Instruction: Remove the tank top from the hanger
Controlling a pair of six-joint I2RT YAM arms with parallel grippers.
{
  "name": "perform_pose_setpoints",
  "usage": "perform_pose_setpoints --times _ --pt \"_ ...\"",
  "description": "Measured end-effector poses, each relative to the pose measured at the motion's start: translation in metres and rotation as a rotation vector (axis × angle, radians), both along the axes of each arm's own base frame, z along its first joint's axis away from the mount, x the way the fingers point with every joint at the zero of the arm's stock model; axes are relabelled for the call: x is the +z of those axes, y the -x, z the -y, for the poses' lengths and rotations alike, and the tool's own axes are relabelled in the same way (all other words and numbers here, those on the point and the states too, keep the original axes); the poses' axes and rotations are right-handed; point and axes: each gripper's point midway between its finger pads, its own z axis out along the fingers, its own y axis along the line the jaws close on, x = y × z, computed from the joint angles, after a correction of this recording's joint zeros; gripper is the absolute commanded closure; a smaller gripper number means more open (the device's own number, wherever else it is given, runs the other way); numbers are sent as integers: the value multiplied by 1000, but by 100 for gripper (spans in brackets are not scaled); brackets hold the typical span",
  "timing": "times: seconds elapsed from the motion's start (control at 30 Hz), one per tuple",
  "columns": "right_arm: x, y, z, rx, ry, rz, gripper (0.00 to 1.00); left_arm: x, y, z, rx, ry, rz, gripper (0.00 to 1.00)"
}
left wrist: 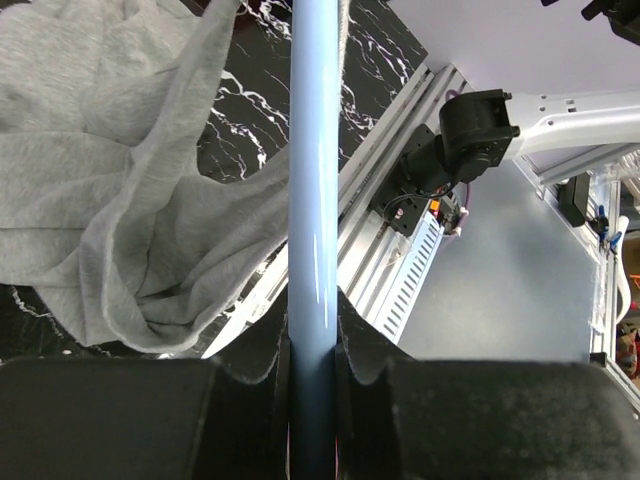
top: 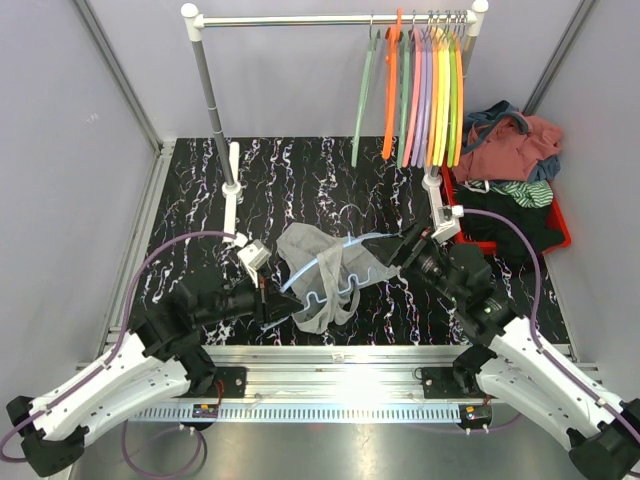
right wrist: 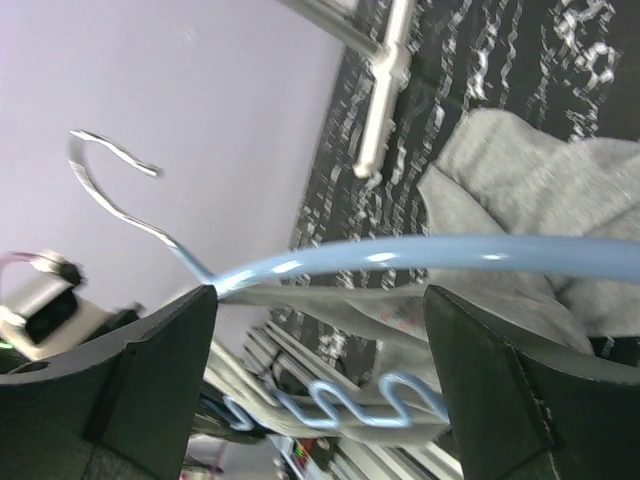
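The grey knit tank top (left wrist: 100, 180) lies crumpled at the centre of the black, white-veined desk (top: 250, 180), with the hanger (left wrist: 315, 200) threaded through it. The hanger is smooth pale-blue tube with a wavy lower bar and a bare metal hook (right wrist: 110, 180). The left claw (left wrist: 312, 340) is clamped on a straight section of the tube, its black ribbed fingers (left wrist: 240, 400) pressed to either side. The right claw (right wrist: 318, 292) stands wide apart, and the curved tube and a grey strap cross the gap between its fingers. Behind, a white rack (top: 330, 18) carries coloured hangers (top: 425, 90). A red bin (top: 560, 225) of clothes stands at the right.
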Motion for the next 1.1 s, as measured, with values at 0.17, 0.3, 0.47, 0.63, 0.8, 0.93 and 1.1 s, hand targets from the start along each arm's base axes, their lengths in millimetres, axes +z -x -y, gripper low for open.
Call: perform_pose_setpoints --times 0.17,0.3,0.47,0.63,0.8,0.93,1.1 --pt "20 0 13 -79 -151 42 12 -10 5 5 -11 -6 -8 100" --pt "21 -2 18 -125 -242 -3 19 -10 3 6 3 3 10 100" --pt "8 -12 20 -195 -309 -126 32 -3 6 10 -8 41 49 100" --pt "4 -17 23 -236 -387 -189 42 -6 15 17 -60 24 80 100" --pt "24 -21 25 -255 -541 -228 100 -23 17 26 -78 -51 118 100" --pt "48 -13 22 -209 -634 -237 100 -39 16 27 -90 -103 174 69" --pt "30 -12 31 -261 -557 -234 100 -29 4 23 -32 -81 235 7"
